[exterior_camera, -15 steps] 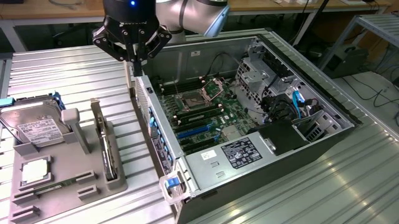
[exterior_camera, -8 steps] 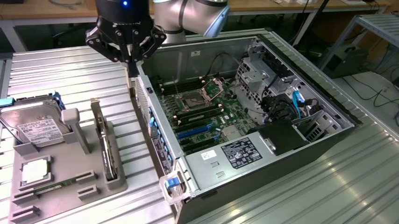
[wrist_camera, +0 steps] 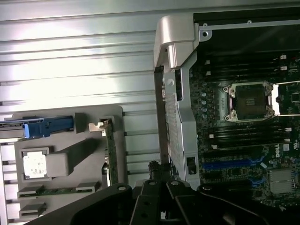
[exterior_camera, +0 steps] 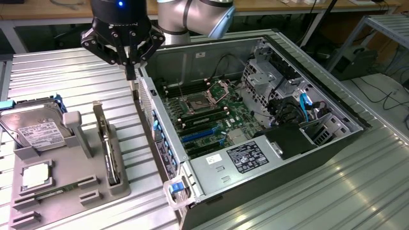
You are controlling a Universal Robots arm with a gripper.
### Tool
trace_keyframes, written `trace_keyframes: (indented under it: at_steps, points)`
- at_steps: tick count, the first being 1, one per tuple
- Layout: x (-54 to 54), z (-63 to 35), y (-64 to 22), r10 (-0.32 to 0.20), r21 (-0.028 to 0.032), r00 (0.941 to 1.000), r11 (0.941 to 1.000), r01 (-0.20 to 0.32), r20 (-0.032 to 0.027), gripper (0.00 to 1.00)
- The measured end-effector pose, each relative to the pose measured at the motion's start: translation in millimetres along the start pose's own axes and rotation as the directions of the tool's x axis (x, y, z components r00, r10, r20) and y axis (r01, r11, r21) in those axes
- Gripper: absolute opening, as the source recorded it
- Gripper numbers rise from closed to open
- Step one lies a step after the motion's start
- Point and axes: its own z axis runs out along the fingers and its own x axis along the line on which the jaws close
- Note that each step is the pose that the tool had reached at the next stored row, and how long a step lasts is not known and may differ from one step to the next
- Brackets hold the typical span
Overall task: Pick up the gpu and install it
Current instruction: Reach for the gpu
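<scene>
The gpu [exterior_camera: 107, 149] stands on its edge in a slot of the grey holder [exterior_camera: 70, 191] at the exterior view's left, its silver bracket end at the far side. In the wrist view the gpu [wrist_camera: 111, 157] appears as a thin green edge. My gripper [exterior_camera: 131, 75] hangs above the table between the holder and the wall of the open computer case [exterior_camera: 160, 143]. Its fingers are shut together with nothing in them. It is apart from the gpu, above and beyond its far end. In the wrist view the gripper [wrist_camera: 158, 169] sits over the case wall edge.
The case lies open with the motherboard [exterior_camera: 204, 120] and blue slots [exterior_camera: 199, 136] exposed. A hard drive [exterior_camera: 35, 127], a processor chip [exterior_camera: 35, 175] and memory sticks [exterior_camera: 41, 194] also rest in the holder. Ribbed metal table surface [exterior_camera: 76, 81] surrounds them.
</scene>
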Motion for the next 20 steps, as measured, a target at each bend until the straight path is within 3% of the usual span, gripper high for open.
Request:
trace_keyframes:
  at_steps: [20]
  points:
    - [26.4,-0.7,-2.0,0.0,-0.0001,1.0,1.0,0.0,0.0,0.11]
